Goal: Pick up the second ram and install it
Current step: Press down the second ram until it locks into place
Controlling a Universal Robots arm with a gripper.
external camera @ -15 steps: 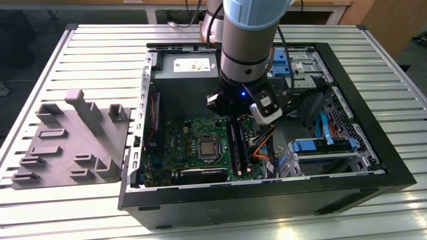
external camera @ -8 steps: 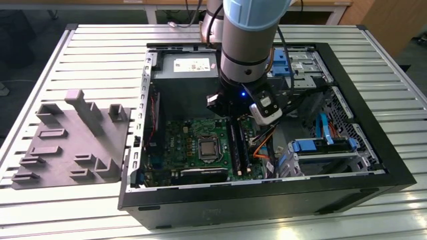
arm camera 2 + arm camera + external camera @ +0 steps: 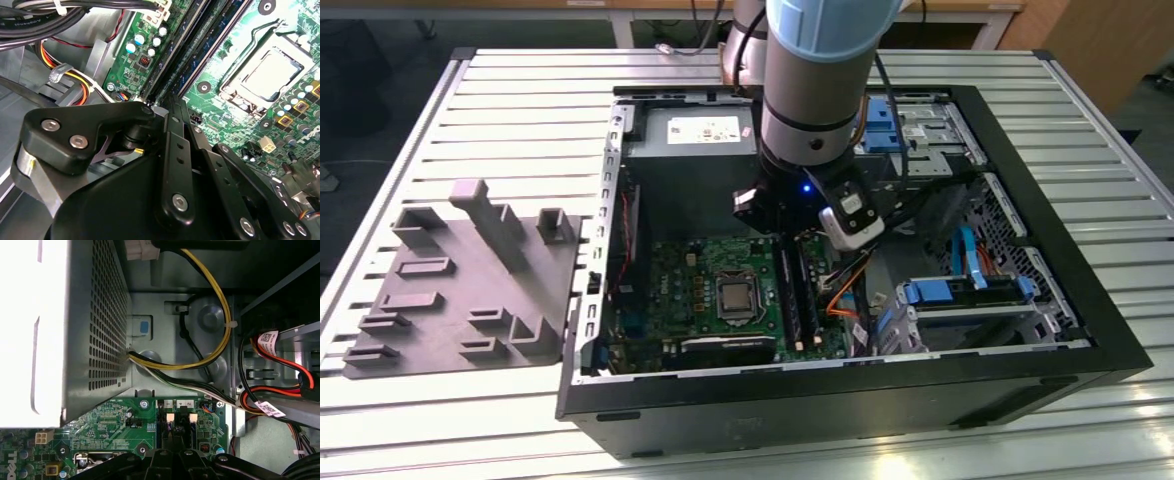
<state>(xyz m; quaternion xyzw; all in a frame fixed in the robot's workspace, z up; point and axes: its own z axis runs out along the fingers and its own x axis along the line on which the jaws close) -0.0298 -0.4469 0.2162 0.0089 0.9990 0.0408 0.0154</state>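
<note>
Reaching down into the open computer case (image 3: 854, 390), the arm (image 3: 821, 80) hangs over the green motherboard (image 3: 687, 290), with the gripper (image 3: 790, 232) low at the far end of the long black memory sockets (image 3: 797, 295). Jaws: in the second wrist view the black linkages (image 3: 175, 165) converge to a narrow point just above the socket ends, so they look drawn together, but whether they clamp anything I cannot tell.

The second ram (image 3: 809, 300): in the exterior view a dark thin stick stands in the socket row directly below the gripper, beside another; which of the two it is stays unclear. In the second wrist view the sockets (image 3: 200, 50) run away from the gripper tip, with the processor socket (image 3: 267, 72) beside them.

The first wrist view shows the perforated power supply box (image 3: 95, 325), yellow and black cables (image 3: 215, 335), and two pale socket latches (image 3: 170, 417) just beyond the gripper's links.

On the slatted surface (image 3: 520, 110), toward the exterior view's left, lies a grey moulded holder (image 3: 460, 280), right beside the case.
</note>
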